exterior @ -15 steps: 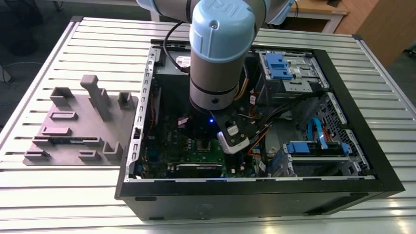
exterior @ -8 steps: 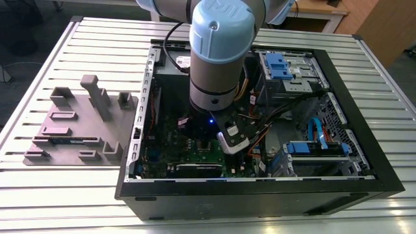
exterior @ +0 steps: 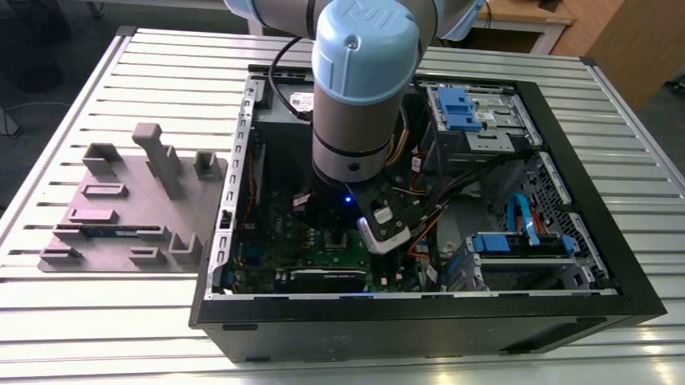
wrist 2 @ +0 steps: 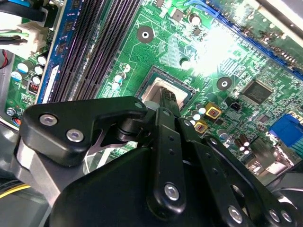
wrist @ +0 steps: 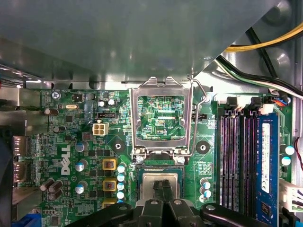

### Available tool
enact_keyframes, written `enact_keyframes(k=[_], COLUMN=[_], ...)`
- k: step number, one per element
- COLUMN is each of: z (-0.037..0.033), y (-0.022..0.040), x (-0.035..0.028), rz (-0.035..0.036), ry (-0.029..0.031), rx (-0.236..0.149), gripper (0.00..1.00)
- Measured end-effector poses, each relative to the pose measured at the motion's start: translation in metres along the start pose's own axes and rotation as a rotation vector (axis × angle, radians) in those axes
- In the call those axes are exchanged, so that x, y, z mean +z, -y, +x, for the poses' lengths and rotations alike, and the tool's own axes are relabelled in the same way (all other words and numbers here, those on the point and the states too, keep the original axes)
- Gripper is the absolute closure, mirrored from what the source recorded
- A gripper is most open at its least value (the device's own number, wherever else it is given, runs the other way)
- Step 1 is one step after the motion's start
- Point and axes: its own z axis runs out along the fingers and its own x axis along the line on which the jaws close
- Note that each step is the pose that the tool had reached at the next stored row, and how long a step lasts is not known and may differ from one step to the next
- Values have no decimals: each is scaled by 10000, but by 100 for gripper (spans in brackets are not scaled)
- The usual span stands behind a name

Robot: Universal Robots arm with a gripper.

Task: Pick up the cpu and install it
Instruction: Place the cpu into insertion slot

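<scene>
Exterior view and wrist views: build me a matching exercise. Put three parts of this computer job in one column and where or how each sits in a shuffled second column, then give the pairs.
Things
1. small silver square cpu
2. hinged bare-metal socket frame
3. grey moulded parts tray

Places or states
A. on the slatted table, outside the black computer case, at the exterior view's left
B. swung open
C. lying flat on the green motherboard, under the gripper

Pairs: 1-C, 2-B, 3-A
</scene>
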Motion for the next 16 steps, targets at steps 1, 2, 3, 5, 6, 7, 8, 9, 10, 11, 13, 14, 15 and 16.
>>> enact_keyframes(k=[1, 2, 3, 5, 6, 7, 8, 9, 10, 11, 13, 14, 15, 16], z=[0, 0, 0, 0, 0, 0, 0, 0, 0, 0, -1, -2, -1, 0], y=[0, 0, 0, 1, 0, 0, 0, 0, 0, 0, -2, -4, -3, -2], x=[0, 2, 5, 7, 8, 9, 10, 10, 10, 10, -6, -19, -44, -71], rz=[0, 0, 1, 3, 2, 2, 0, -1, 0, -2, -16, -28, -13, 0], ry=[0, 0, -1, -2, -1, -1, 0, 0, 0, 0, 8, 13, 6, 0], rx=[0, 0, 0, 0, 0, 0, 0, 0, 0, 0, 0, 0, 0, 0], gripper=[89, 89, 89, 89, 89, 89, 89, 89, 89, 89, 89, 89, 89, 89])
